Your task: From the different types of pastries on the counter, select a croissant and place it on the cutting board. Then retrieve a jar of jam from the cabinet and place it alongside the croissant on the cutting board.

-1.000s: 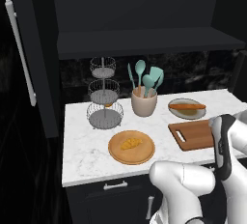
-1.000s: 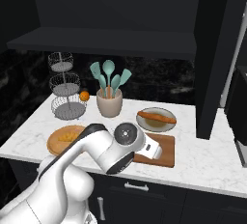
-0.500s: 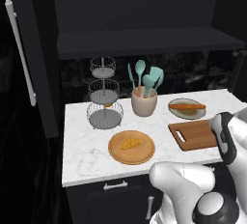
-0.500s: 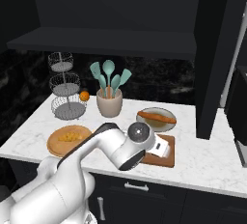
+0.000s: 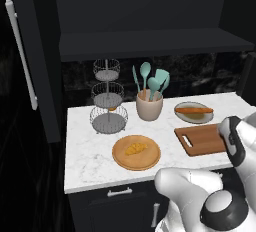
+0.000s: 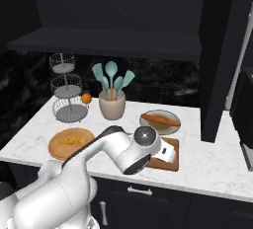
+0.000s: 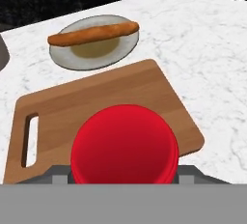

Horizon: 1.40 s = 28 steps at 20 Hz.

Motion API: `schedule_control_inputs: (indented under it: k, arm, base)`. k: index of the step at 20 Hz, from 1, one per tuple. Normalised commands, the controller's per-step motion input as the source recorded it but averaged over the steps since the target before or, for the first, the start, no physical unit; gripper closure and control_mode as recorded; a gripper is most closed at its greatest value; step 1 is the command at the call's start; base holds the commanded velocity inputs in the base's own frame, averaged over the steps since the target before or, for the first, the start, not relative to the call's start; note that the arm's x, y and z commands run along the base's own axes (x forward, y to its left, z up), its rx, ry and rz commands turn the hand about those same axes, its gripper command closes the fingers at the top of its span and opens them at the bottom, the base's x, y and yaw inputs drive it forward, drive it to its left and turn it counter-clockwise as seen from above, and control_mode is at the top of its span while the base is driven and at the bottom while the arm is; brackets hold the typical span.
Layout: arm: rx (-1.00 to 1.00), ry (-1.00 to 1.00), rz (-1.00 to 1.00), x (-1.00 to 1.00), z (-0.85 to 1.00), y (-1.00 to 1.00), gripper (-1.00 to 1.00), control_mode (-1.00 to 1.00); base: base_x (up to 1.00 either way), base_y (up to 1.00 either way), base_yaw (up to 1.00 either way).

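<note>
While the hand (image 7: pixel 124 179) grips the jar of jam (image 7: pixel 124 147) upright, its bright red round top fronts the hand view above the cutting board (image 7: pixel 96 103), whose long axis runs left-right with the handle slot leftward. The croissant (image 5: pixel 136 149) lies on a round wooden plate (image 5: pixel 150 161); the long pastry (image 7: pixel 92 33) crosses a grey dish (image 7: pixel 123 47) on the counter (image 5: pixel 85 151).
</note>
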Motion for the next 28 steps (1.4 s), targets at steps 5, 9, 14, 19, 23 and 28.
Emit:
schedule_control_inputs:
  k: [5,9,14,19,23,28]
  arm:
    - [-0.07,0.00,0.00,0.24,-0.27,0.00,1.00,-1.00]
    - [-0.05,0.03,0.02,0.48,-0.08,0.00,1.00,-1.00]
    - [0.00,0.14,0.02,0.38,-0.31,-0.01,-1.00,-1.00]
    - [0.00,0.07,0.04,0.22,-0.24,-0.28,-1.00,-1.00]
    - [0.00,0.00,0.05,0.02,-0.02,-0.23,-1.00,-1.00]
    - [0.00,0.00,0.05,-0.12,0.03,-0.01,-1.00,-1.00]
  base:
    - [0.00,0.00,0.00]
    - [0.00,0.00,0.00]
    - [0.00,0.00,0.00]
    - [0.00,0.00,0.00]
    - [0.00,0.00,0.00]
    - [0.00,0.00,0.00]
